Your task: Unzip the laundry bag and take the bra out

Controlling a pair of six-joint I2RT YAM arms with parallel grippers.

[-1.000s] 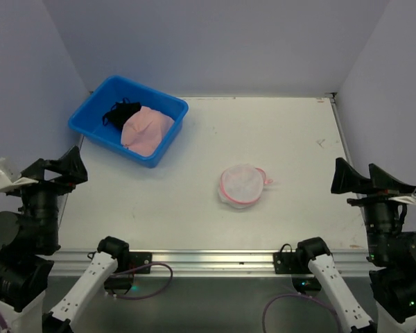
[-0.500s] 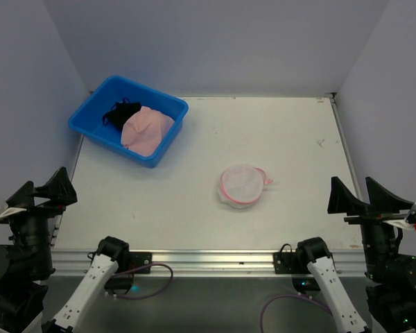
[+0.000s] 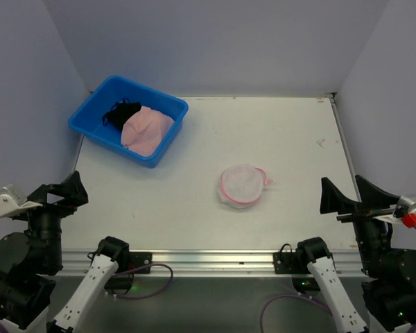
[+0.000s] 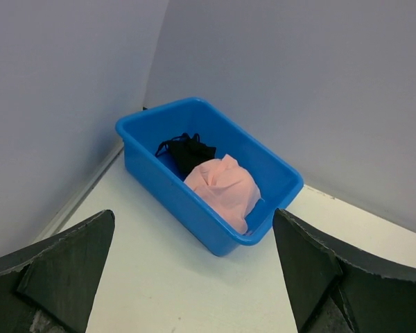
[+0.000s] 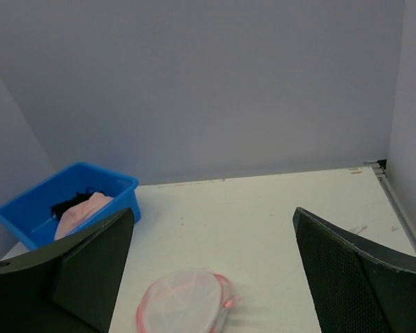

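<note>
Your arms are still shifting at the near edge rather than reaching in. Over the last second the left gripper (image 3: 61, 191) is ending up lower and nearer in its near-left corner, while the right gripper (image 3: 347, 189) is creeping nearer and slightly left. Both pairs of fingers are standing wide with nothing between them. The laundry bag (image 3: 241, 185) is lying where it was, right of centre on the table (image 3: 291, 139), closed and well apart from both grippers. You are probably only lining up an approach. I cannot make out the bra through the mesh. A pink garment (image 3: 147, 130) is sitting in the blue tub (image 3: 111, 147) at far left.
</note>
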